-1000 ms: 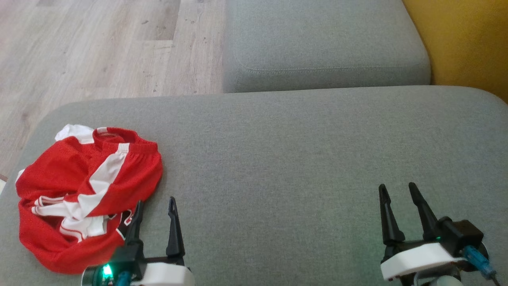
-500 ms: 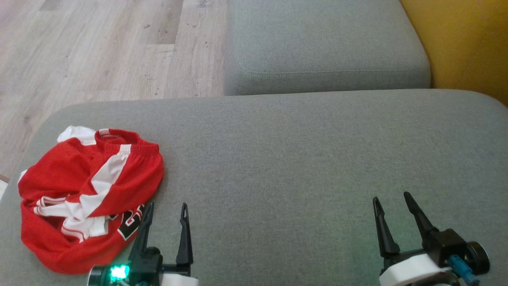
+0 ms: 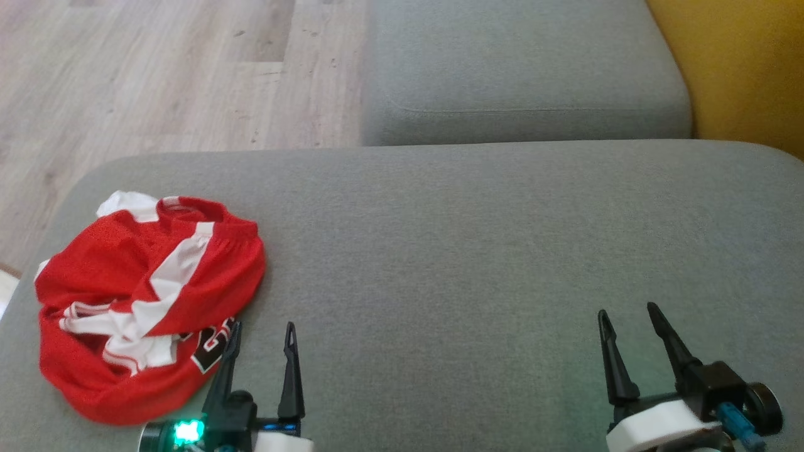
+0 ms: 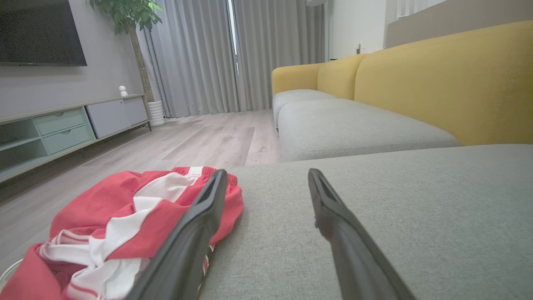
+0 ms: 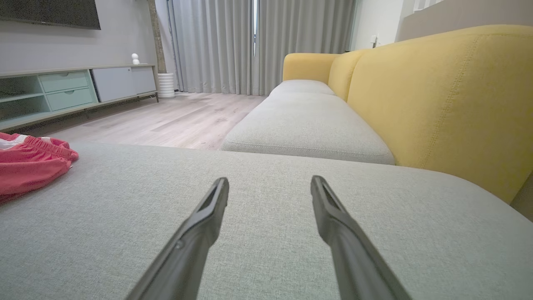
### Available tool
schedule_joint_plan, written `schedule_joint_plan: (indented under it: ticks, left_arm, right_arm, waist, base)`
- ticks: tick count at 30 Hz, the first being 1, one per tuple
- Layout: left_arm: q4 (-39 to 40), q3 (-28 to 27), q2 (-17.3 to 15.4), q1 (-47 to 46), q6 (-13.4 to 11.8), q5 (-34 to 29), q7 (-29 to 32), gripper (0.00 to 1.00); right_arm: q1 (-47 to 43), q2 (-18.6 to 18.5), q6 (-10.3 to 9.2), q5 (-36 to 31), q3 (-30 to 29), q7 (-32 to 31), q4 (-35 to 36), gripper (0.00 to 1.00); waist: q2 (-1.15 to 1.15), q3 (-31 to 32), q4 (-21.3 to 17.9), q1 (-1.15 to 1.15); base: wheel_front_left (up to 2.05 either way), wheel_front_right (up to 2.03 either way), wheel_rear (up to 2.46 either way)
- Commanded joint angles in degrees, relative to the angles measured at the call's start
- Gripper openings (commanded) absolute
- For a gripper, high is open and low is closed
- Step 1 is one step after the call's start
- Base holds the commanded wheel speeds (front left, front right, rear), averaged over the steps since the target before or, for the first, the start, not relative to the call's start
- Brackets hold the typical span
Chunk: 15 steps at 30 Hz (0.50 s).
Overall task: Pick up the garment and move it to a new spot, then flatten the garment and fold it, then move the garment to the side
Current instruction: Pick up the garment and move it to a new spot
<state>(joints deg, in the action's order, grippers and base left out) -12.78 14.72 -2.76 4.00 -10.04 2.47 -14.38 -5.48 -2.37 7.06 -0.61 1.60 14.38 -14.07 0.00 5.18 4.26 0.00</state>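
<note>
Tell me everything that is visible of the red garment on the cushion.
The garment is red with white stripes, of a mesh-like cloth, with a gathered elastic band at its far edge and part of a black-and-white print near its front. It lies crumpled in a heap on the left end of the cushion. The open left gripper is at its near right edge; contact is unclear.

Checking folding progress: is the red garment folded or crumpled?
Crumpled. The red garment lies bunched in a heap on the grey cushion, white stripes twisted, no flat layers.
</note>
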Motion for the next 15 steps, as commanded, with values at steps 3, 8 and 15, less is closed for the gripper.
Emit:
schedule_joint_plan:
  ticks: [3, 8, 15]
  left_arm:
    - [1.7, -1.8, -0.1, -2.8, -0.7, 0.5, -0.6, 1.00]
    - [1.5, -1.8, -0.1, -3.0, -0.9, 0.7, -0.6, 1.00]
    - [1.9, -2.3, -0.1, -3.2, -1.4, 0.7, -0.6, 1.00]
  right_arm:
    - [1.9, -0.5, 0.43, -0.6, 1.1, 0.6, 1.9, 1.00]
    - [1.8, -0.5, 0.43, -0.5, 1.2, 0.6, 2.3, 1.00]
    - [2.1, -0.5, 0.43, -0.4, 1.5, 0.6, 2.8, 1.00]
  waist:
    - [0.00, -0.3, 1.9, 0.00]
    - [0.00, -0.7, 5.9, 0.00]
    - [0.00, -1.9, 13.2, 0.00]
  base:
    - [0.00, 0.00, 0.00]
    - [0.00, 0.00, 0.00]
    - [0.00, 0.00, 0.00]
